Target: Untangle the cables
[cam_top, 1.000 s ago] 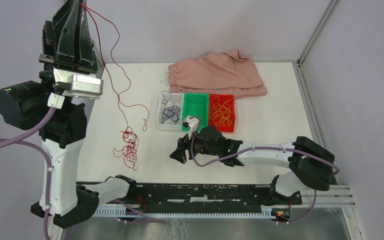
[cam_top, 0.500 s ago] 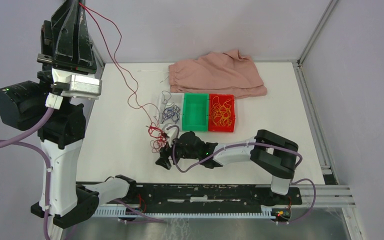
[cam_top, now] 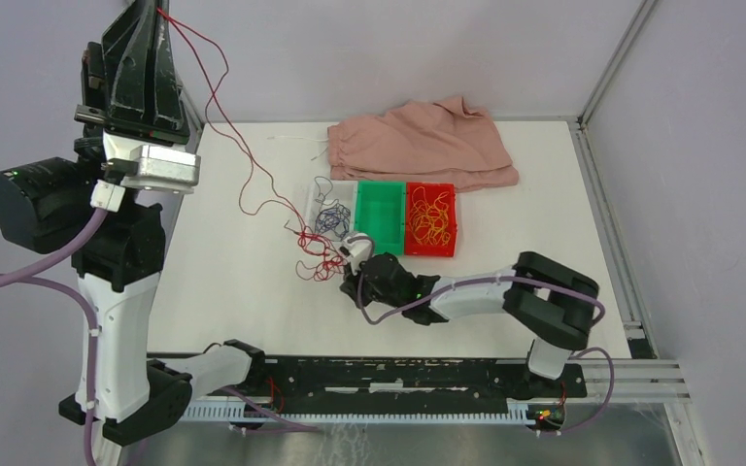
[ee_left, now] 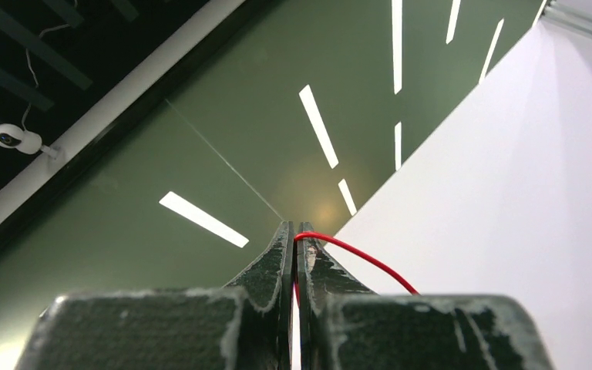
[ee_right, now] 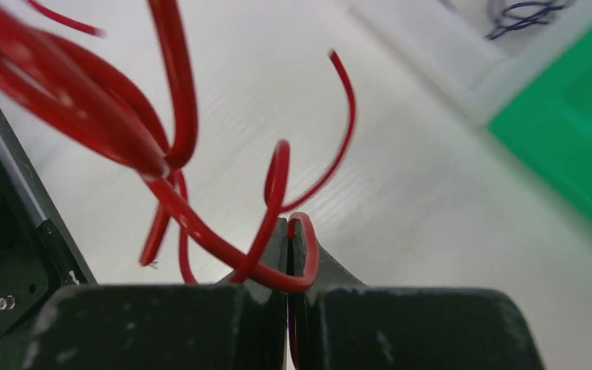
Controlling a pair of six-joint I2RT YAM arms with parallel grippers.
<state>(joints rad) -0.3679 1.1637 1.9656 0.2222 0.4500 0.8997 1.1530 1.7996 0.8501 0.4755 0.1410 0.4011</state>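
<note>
Right end effector (ee_right: pixel 288 231), lately open, now clenched on the red cable (ee_right: pixel 150 162); left end effector (ee_left: pixel 294 231), at 10 o'clock, grips its other end; we judge stretching can begin

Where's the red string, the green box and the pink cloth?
red cable (ee_right: pixel 85 104): right wrist view, on the thick blurred loop close to the camera.
green bin (cam_top: pixel 381 216): top view, on its bare floor.
pink cloth (cam_top: pixel 427 146): top view, on its middle.

I see a red cable (cam_top: pixel 317 254), white desk (cam_top: pixel 233 291), green bin (cam_top: pixel 380 218); right of it, red bin (cam_top: pixel 431 250), yellow cable (cam_top: pixel 429 218).
</note>
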